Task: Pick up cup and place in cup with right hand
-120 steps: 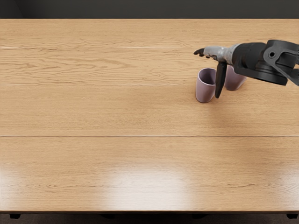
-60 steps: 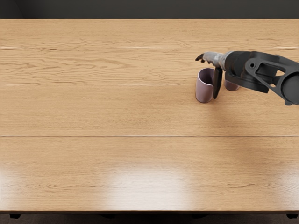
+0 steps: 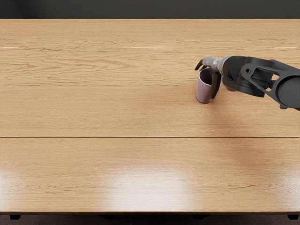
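Fingers point(image 3: 199, 65) open, the right hand point(image 3: 213, 64) straddles the mauve cup point(image 3: 204, 90) at upper right, presumably to grip it.

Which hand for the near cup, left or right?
Right, I'd say. The right hand is already at the near cup, and the other cup shows just past it, partly hidden. The left hand is out of view.

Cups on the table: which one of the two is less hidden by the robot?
The left cup in the picture: its outer wall and part of its rim show. Only a small piece of the other cup shows past the right hand.
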`<control>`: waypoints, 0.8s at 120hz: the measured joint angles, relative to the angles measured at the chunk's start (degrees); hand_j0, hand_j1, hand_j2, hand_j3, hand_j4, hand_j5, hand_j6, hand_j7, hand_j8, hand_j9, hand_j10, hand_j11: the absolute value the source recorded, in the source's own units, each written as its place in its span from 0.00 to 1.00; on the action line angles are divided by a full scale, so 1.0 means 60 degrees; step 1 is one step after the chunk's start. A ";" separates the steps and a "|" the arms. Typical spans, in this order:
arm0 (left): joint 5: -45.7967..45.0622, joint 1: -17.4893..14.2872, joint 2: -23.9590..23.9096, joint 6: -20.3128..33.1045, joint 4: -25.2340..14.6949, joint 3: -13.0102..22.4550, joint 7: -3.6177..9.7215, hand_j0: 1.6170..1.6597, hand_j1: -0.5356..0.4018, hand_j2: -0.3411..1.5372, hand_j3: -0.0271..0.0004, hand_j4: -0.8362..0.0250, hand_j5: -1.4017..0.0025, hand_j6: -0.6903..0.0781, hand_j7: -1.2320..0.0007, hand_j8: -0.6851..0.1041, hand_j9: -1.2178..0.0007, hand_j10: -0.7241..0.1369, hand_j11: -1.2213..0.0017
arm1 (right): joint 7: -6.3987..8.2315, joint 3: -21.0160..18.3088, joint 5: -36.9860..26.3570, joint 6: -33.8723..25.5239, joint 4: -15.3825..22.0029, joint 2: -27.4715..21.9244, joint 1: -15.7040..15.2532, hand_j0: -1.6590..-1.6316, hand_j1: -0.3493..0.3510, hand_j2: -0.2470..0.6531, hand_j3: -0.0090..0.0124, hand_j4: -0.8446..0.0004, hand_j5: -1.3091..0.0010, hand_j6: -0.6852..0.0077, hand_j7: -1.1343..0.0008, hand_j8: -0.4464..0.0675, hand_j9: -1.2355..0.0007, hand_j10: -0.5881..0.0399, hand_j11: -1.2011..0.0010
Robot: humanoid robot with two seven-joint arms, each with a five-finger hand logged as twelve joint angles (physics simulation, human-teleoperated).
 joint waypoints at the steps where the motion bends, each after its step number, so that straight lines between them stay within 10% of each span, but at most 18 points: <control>1: 0.0000 0.0000 0.0000 0.0000 0.0000 0.0000 0.0000 0.96 0.94 0.18 0.99 0.97 1.00 0.90 1.00 0.87 1.00 0.84 1.00 | 0.0000 -0.0022 0.0001 -0.0020 -0.0010 0.0002 0.0001 0.04 0.42 0.22 0.42 0.70 0.75 0.63 0.72 0.38 0.74 0.54 0.73; 58: 0.0000 0.0000 0.0000 -0.0001 0.0000 0.0000 0.0000 0.96 0.94 0.18 0.98 0.97 1.00 0.90 1.00 0.87 1.00 0.84 1.00 | 0.0000 -0.0161 0.0215 -0.0285 -0.0071 -0.0028 0.0074 0.08 0.57 0.18 0.41 0.56 0.63 0.52 0.58 0.17 0.61 0.35 0.60; 96: 0.0000 0.0000 0.0000 0.0000 0.0000 0.0000 0.0000 0.96 0.94 0.18 0.98 0.97 1.00 0.90 1.00 0.87 1.00 0.84 1.00 | -0.0001 -0.0113 0.0460 -0.0257 0.0224 -0.0325 0.0171 0.14 0.59 0.18 0.41 0.52 0.59 0.54 0.53 0.23 0.56 0.29 0.55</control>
